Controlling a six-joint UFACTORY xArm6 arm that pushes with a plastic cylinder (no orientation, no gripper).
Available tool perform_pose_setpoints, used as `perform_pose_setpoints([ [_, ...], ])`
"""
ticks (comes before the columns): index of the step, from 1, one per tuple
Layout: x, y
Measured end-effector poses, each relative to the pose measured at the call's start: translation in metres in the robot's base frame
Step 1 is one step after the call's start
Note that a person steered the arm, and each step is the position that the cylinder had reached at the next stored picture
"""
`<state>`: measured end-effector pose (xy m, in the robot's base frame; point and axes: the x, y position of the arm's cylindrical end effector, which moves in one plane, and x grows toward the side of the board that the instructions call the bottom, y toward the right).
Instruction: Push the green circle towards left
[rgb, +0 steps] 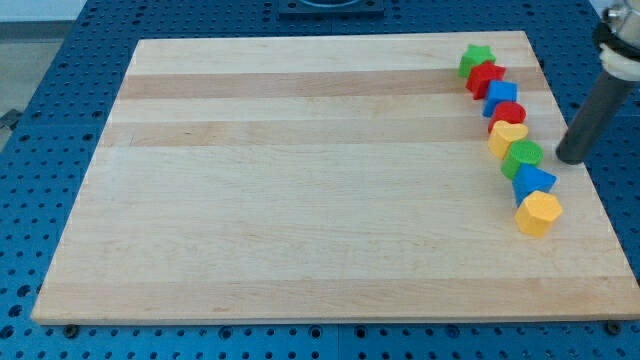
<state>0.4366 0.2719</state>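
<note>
Rod (592, 112) is cut off by view's top-right edge; upper part not seen. Blocks are packed in a chain, each partly hidden by the next: red block (486, 76) and blue block (501, 96) shapes can't be told for sure. Green circle (523, 155) is partly covered by blue block (533, 181) below it.

Your arm enters at the view's upper right edge. Dark rod slants down and leftward, slightly tilted. My tip (570, 159) sits low at the view's right, touching the surface.
</note>
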Motion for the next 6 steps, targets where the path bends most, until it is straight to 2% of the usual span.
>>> perform_pose_setpoints([
  [3, 0.0, -0.106],
  [4, 0.0, -0.113],
  [6, 0.001, -0.043],
])
